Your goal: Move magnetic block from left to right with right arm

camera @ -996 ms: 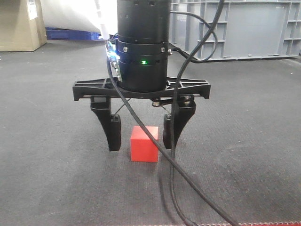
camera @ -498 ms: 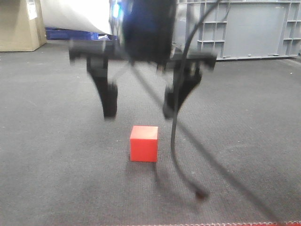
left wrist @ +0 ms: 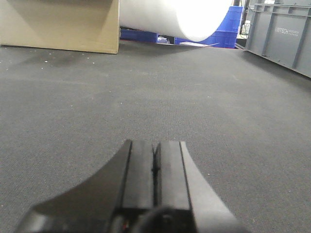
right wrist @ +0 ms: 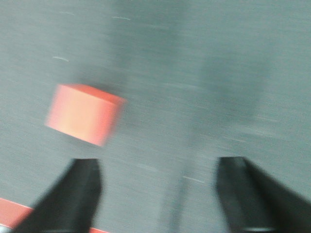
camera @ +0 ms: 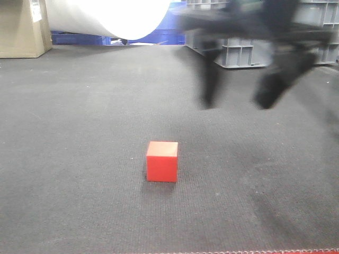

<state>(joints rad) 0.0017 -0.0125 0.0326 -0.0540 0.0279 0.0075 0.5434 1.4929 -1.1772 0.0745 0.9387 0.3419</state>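
The magnetic block [camera: 162,161], a small red cube, rests alone on the dark grey mat in the front view. My right gripper [camera: 238,101] hangs blurred in the air above and to the right of it, open and holding nothing. In the right wrist view the block [right wrist: 83,114] lies ahead and to the left of the wide-spread fingers of the right gripper [right wrist: 158,162]. The left gripper [left wrist: 155,145] is held level well above the mat with its two pads pressed together and nothing between them.
Grey plastic crates [camera: 249,50] stand at the back right, with a blue crate [camera: 79,38] and a large white roll [camera: 106,16] behind. A cardboard box [camera: 21,26] stands at the back left. A red strip [camera: 275,252] edges the mat's front.
The right gripper, which straddled the block one second ago, has lifted off it and swung up and to the right, staying open. The block has stayed where it was.
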